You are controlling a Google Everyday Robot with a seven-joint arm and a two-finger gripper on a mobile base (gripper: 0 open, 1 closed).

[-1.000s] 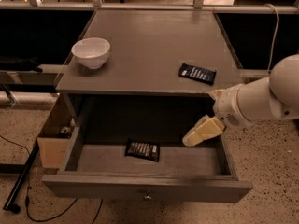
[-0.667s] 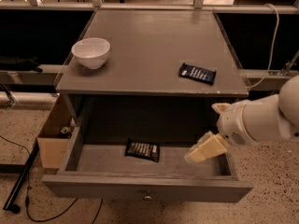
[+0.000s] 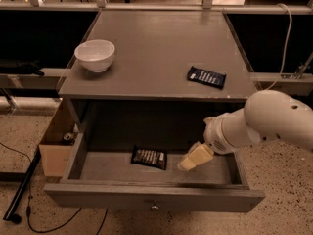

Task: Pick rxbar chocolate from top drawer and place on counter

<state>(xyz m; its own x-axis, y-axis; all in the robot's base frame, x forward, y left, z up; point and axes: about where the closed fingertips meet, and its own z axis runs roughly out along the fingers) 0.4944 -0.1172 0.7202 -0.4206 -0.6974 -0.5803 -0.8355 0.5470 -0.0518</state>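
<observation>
The top drawer is pulled wide open below the counter. The rxbar chocolate, in a brownish-black wrapper with pale lettering, lies flat on the drawer floor near the middle. My gripper hangs inside the drawer, a short way to the right of the bar and apart from it, pointing down and left toward it. It holds nothing. The white arm comes in from the right over the drawer's right side.
A bluish-black wrapped bar lies on the counter near its right front corner. A white bowl stands at the counter's left edge. A cardboard box sits on the floor left of the cabinet. Cables run over the floor at the left.
My gripper has moved down and to the left inside the drawer, closer to the chocolate bar. The bar and the counter items have not moved.
</observation>
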